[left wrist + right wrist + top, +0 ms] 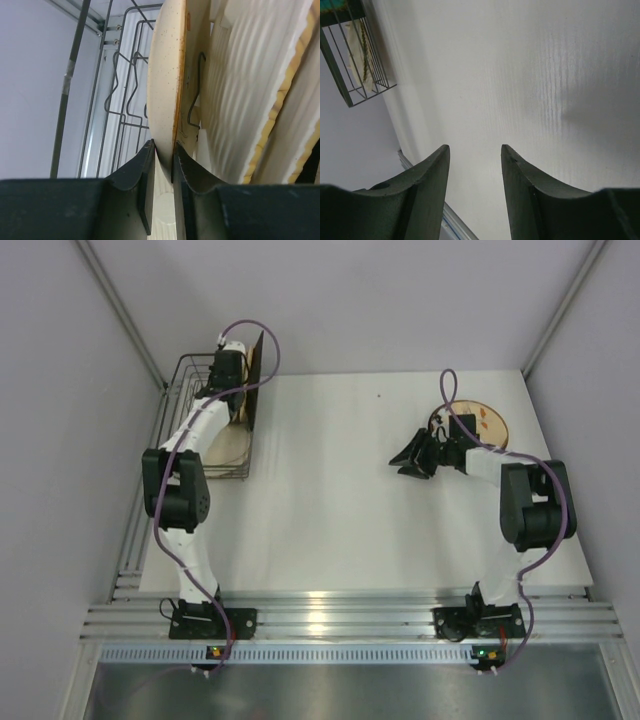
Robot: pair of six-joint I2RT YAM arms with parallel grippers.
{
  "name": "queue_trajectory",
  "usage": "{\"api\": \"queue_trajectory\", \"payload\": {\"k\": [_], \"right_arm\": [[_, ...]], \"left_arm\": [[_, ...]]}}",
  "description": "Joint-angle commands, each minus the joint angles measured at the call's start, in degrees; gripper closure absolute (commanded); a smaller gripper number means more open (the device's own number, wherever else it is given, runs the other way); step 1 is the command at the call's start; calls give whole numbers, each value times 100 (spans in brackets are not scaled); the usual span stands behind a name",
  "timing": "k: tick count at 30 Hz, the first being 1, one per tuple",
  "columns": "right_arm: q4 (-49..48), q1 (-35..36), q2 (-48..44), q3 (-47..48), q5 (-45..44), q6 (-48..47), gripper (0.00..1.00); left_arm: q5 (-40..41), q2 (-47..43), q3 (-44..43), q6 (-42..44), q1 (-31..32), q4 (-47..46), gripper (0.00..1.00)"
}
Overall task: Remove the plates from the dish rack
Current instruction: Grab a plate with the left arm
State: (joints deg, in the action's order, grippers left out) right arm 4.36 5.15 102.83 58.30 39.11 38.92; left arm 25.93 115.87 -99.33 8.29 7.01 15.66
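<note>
One white table [340, 510] carries everything. One dish rack [176, 390], a dark wire basket, sits at its far left corner against the side wall, with its long axis running from near to far. Two arms are in view, and the left one reaches into the far end of the rack.

Six plates can be counted, though some may be the same plate seen from two views. In the top view, one dark plate [256, 380] stands on edge along the rack's right side, its thin line running near to far and its faces turned left and right. One tan plate [233, 445] leans at the rack's near end. One round tan patterned plate [488, 420] lies flat at the far right of the table, well apart from the rack and partly under the right arm.

The left wrist view shows three plates upright between the wire prongs [131, 95], edge-on to the camera: a cream speckled plate [167, 75], a ribbed pale plate [240, 90] just beside it, and a tan-edged plate [300, 130] at the right.

The left gripper [162, 150] has its jaws drawn narrow, pinching the cream speckled plate's rim. The right gripper [475, 150] hangs over bare table with its jaws moderately apart, holding nothing.
</note>
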Motion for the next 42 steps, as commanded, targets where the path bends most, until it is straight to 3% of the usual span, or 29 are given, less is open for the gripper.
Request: {"api": "queue_trajectory", "payload": {"k": [1,4,12,20,28,42], "right_arm": [[-32,39,36,296,44,-130,54],[-40,39,27,313,52,-139,54],[-67,39,53,357,105,-130,55],[-120,39,27,340,158,-139,55],[-199,39,-8,296,193,-139,55],[-365,39,-43,208,325,-68,56]], "left_arm": [[245,-30,-210,49,231,-98,91],[666,-152,-236,207,371,-98,100],[1826,-522,-579,567,714,-229,100],[3030,-856,-447,1631,1171,-1231,100],[3567,-1128,-289,2351,1400,-2014,100],[3867,-1462,-43,2783,1646,-2287,100]]}}
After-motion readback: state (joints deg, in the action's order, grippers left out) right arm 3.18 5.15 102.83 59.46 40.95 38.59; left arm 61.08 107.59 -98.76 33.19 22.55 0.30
